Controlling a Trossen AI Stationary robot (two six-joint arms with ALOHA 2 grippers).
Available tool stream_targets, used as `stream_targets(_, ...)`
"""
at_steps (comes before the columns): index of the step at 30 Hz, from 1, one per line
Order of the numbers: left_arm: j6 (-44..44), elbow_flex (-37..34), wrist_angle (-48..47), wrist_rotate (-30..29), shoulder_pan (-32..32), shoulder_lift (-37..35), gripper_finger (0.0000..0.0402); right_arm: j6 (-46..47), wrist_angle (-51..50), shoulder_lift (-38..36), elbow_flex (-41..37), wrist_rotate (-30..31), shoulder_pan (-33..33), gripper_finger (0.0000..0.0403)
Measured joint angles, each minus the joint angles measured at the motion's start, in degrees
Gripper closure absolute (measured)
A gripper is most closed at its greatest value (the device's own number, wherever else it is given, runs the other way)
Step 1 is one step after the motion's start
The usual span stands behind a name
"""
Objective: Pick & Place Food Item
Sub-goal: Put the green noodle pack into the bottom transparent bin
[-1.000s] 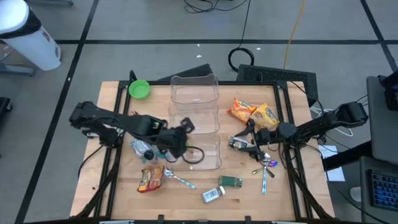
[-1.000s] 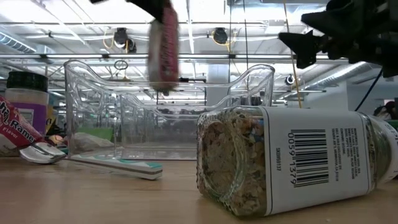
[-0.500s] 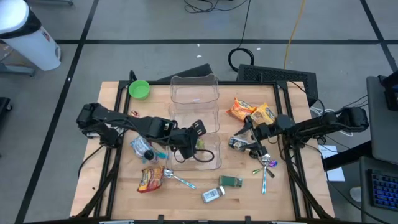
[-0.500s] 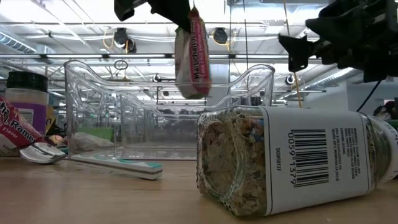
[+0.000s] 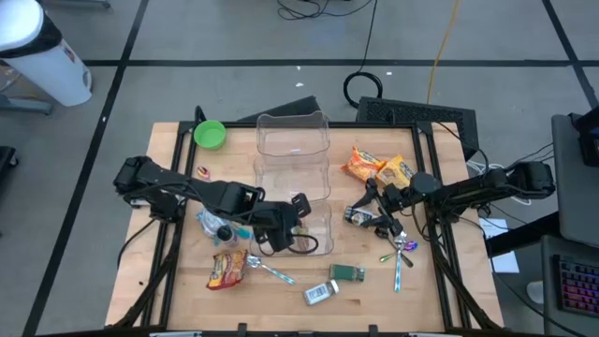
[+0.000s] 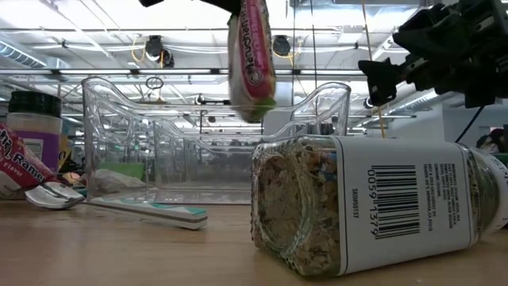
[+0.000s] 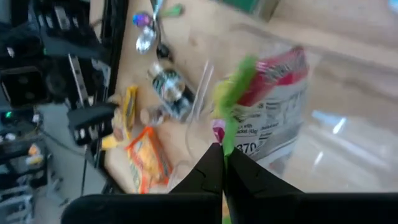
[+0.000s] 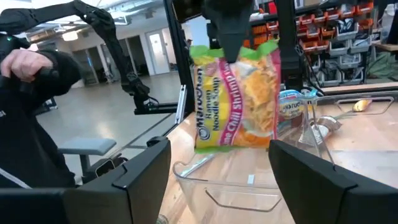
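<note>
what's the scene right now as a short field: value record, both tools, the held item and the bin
left tool: shut on the ramen packet, above the near clear bin
ramen packet: hangs from its green top edge, not yet released
near clear bin: clear plastic, on the table below the packet
right tool: open, holds nothing, right of the bin near the small jar
small jar: lies on the table by the right tool

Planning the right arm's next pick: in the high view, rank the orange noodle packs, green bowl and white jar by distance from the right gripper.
1. Orange noodle packs, just behind the right gripper.
2. White jar, table front.
3. Green bowl, far left corner.
</note>
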State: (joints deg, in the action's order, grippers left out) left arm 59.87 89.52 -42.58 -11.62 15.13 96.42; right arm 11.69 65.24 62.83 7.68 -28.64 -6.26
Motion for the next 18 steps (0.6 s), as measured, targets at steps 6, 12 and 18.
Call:
stream_targets(6,2.8,0.0,2.7,2.7,-2.4,0.0,0.0399,-3.8,-2.0,0.0,0.0,0.0,0.0,0.0140)
stream_targets(12,3.0,0.0,2.9,7.1,-6.2,0.8,0.0399,-5.5,-5.2,0.0,0.0,0.0,0.0,0.0140)
stream_targets(18,6.1,0.0,3.2,10.6,-8.8,3.2,0.0398,-7.5,-6.0,0.0,-0.2,0.0,0.0,0.0140)
